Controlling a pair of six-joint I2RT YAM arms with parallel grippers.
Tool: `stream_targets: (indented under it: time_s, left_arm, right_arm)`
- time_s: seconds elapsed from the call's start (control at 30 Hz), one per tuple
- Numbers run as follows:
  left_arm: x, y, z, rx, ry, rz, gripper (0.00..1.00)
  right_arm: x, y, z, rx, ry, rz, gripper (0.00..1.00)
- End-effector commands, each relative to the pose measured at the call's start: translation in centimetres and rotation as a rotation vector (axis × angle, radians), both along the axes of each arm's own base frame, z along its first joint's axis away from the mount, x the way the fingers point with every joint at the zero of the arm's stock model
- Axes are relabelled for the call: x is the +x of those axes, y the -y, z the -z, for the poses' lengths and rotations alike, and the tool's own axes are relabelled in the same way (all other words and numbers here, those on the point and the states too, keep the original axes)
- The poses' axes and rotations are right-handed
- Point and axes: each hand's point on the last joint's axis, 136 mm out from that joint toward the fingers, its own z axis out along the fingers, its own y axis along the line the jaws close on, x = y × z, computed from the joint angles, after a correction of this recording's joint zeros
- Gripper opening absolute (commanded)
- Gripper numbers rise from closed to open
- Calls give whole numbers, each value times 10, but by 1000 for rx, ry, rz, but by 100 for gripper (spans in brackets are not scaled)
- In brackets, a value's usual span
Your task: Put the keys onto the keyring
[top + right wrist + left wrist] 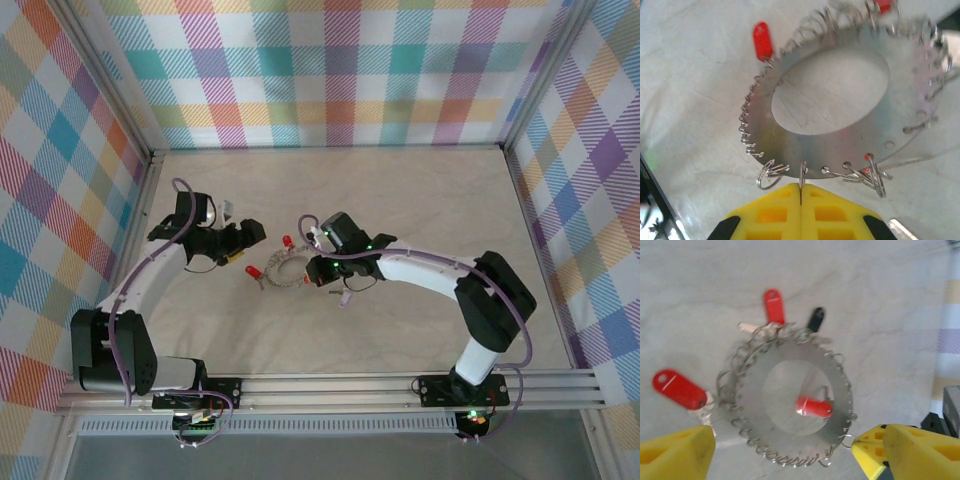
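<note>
right wrist shows right claw closed on keyring rim.

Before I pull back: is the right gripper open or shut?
Shut: yellow fingers of the right gripper meet, nipping a wire loop of the keyring.

**Count: one keyring, five key heads, two grippers**

There is one keyring, a single flat silvery disc with an open middle. In the left wrist view there are three red keys, one at its far rim, one off its left side and one over the open middle. There is one black key and one pale key, which is blurred. The wire loops round the rim are too many and too tangled to count. There are two grippers, the left gripper and the right gripper.
</note>
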Motion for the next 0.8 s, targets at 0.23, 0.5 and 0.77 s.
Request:
stream_targets:
  time_s: [0.23,0.5,0.77]
  left_arm:
    - [-18,76,-90,-281,526,432,91]
    - [-16,123,-76,-242,700,645,84]
    - [-12,127,-89,-161,828,742,72]
  right_arm:
    - [15,27,-43,175,473,-269,0]
    - [15,42,-55,323,684,-337,0]
    - [16,43,-91,495,796,-382,0]
